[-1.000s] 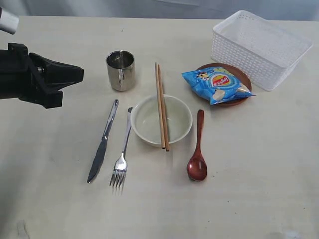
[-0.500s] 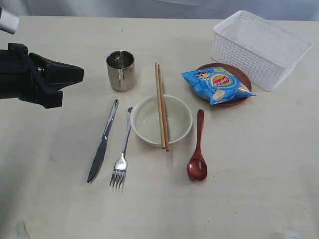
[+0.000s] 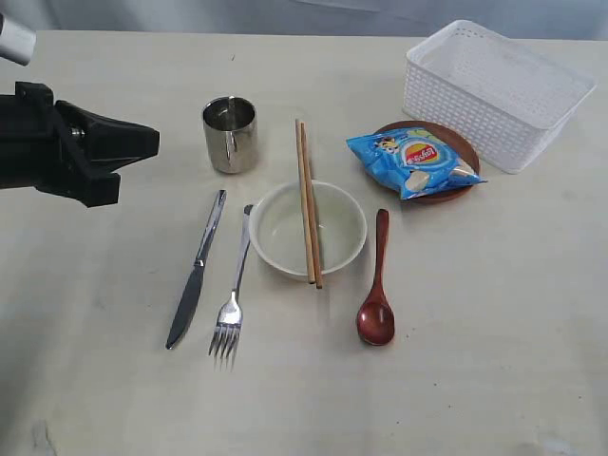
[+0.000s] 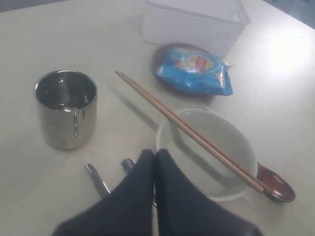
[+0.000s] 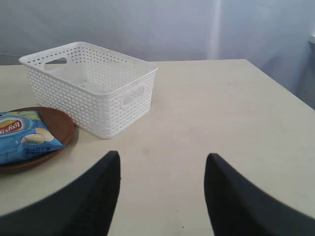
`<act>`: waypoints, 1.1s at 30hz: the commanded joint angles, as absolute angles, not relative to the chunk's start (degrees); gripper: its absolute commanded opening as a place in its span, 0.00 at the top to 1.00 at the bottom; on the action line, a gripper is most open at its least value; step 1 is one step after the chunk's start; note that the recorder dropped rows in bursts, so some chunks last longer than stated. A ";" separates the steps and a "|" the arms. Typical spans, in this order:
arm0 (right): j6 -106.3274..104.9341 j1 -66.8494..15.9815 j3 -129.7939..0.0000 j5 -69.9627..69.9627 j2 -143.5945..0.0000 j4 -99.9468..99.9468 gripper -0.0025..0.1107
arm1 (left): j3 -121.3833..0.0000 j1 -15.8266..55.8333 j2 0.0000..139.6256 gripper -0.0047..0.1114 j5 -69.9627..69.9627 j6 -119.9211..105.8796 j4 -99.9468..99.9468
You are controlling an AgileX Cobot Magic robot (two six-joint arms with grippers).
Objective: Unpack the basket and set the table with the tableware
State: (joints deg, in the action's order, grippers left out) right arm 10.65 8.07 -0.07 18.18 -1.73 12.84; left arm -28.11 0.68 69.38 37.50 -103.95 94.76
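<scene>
The white basket (image 3: pixel 496 90) stands empty at the back right of the table (image 3: pixel 494 313). On the table lie a steel cup (image 3: pixel 230 134), a cream bowl (image 3: pixel 285 233) with chopsticks (image 3: pixel 307 199) across it, a knife (image 3: pixel 196 271), a fork (image 3: pixel 233 294), a reddish spoon (image 3: pixel 377 280) and a brown plate (image 3: pixel 454 142) under a blue snack bag (image 3: pixel 413 161). My left gripper (image 3: pixel 152 142) hovers left of the cup, shut and holding nothing. In the right wrist view my right gripper (image 5: pixel 162 157) stands open over bare table near the basket (image 5: pixel 93 88); it is out of the exterior view.
A grey wall or curtain (image 5: pixel 157 24) runs behind the table's far edge. The table's right edge (image 5: pixel 290 93) shows in the right wrist view. The left arm's black body (image 3: pixel 38 142) hangs over the table's left side.
</scene>
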 commanded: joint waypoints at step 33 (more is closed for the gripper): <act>10.89 8.41 0.00 18.30 -1.45 13.35 0.53 | -22.63 0.53 11.36 0.96 22.82 -21.52 26.11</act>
State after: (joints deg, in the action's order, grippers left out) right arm 10.65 8.07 -0.07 18.28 -1.73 12.84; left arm -23.42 0.68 12.10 28.40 -53.95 45.58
